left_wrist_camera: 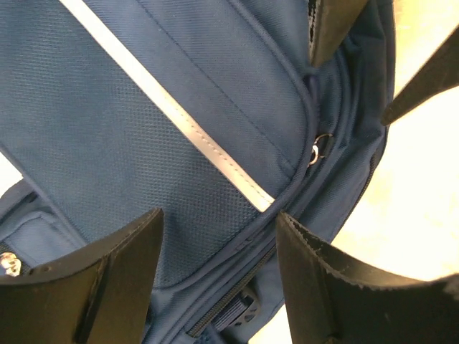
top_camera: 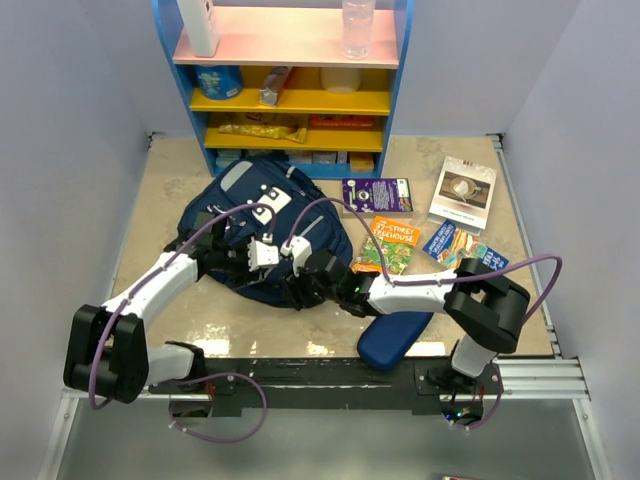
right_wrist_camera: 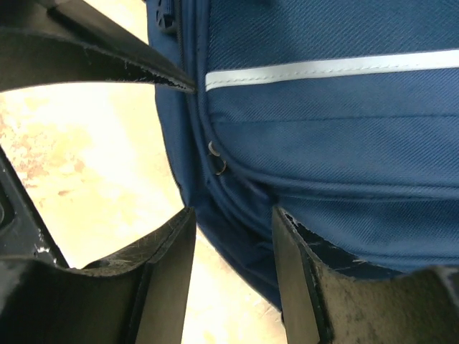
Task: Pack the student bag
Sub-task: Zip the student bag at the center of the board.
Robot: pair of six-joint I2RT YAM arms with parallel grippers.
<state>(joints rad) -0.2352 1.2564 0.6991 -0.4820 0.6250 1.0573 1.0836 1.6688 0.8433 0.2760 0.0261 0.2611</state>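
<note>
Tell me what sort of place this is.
Probably a staged robot test booth dressed as a study corner: plain partition walls, a colourful shelf of snacks, and children's books beside the student bag.

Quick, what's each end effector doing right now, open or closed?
Left end effector: open, over the student bag, holding nothing.
Right end effector: open, astride the student bag's edge.

Quick tally: one navy backpack [top_camera: 300, 190], one dark blue zip case [top_camera: 395, 338] and one blue shelf unit [top_camera: 402, 60] with one white bottle [top_camera: 200, 25] and one clear bottle [top_camera: 357, 25] up top. Two grippers: left gripper [left_wrist_camera: 217, 215], right gripper [right_wrist_camera: 233, 211]. Three books lie singly: purple book [top_camera: 377, 193], orange book [top_camera: 388, 243], white book [top_camera: 463, 190]. There's also an overlapping bunch [top_camera: 458, 246], too jumbled to count.
</note>
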